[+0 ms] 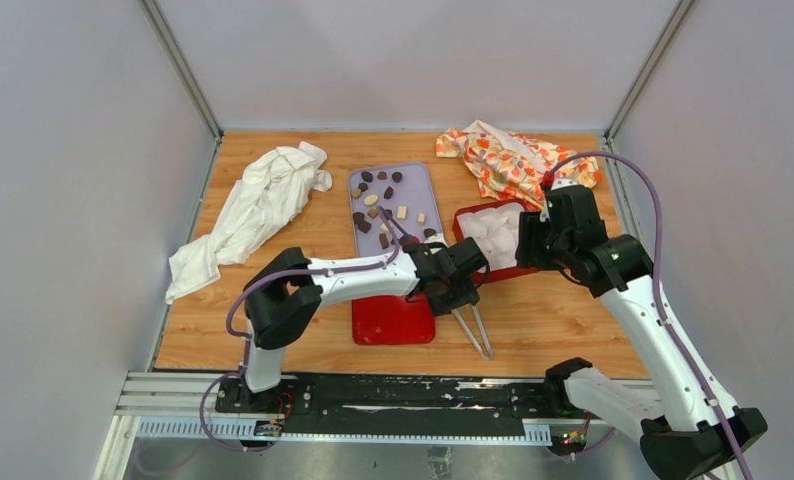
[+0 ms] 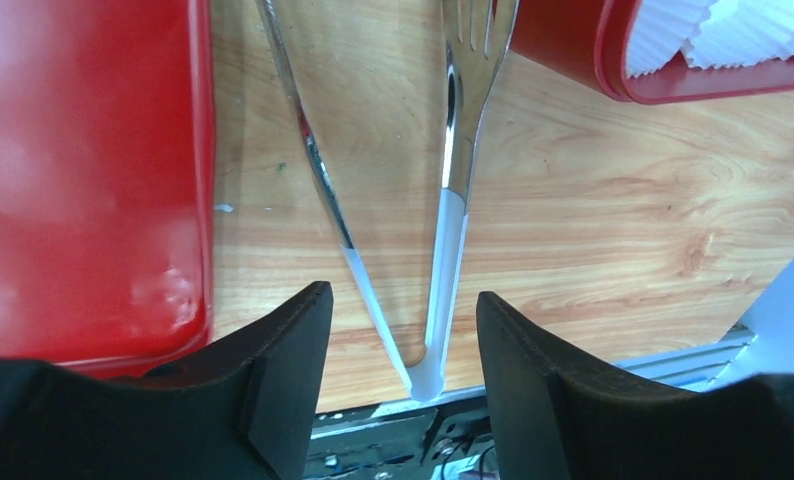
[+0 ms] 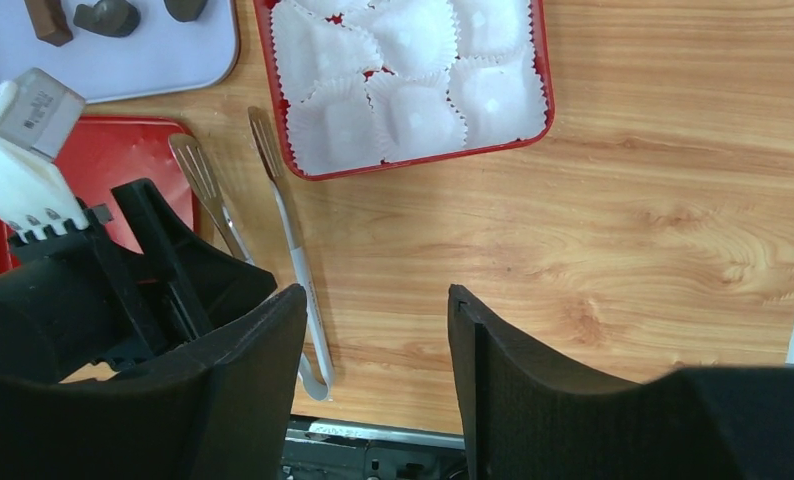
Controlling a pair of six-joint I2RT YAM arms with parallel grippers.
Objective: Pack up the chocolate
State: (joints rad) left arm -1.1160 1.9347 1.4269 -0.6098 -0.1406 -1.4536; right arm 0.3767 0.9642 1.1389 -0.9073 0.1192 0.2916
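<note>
1. Your left gripper (image 2: pixel 403 300) has its fingers spread. They straddle the hinged end of the slim metal tongs (image 2: pixel 454 200) with white-sleeved handles. Neither finger appears to touch them, so it grips nothing.
2. The tongs lie flat on the pale wooden table (image 2: pixel 613 220). Their long axis runs straight away from that gripper, in line with the gap between its fingers. The hinge is nearest and the flat tips are farthest, close to the red rectangular box (image 2: pixel 568 45). A flat glossy red lid (image 2: pixel 83 170) lies just beside them on the left.
3. Your right gripper (image 3: pixel 376 295) is also spread and empty, near the box and well apart from the tongs. The box is lined with white crinkled paper cups (image 3: pixel 413 60), and no piece shows in them.
4. The chocolate (image 3: pixel 106 15), small and mostly dark brown pieces with a few pale ones, is scattered on the flat lavender plastic tray (image 1: pixel 418 190). The tray sits beyond the lid, farther from the arm bases and to the left of your left gripper, with the box just beside it on the right.
5. Judging from this, your left arm is much the nearer to the tongs. Moving it away so your right gripper can take the tongs looks like the next move. After that the reach would go forward and left to the tray.
</note>
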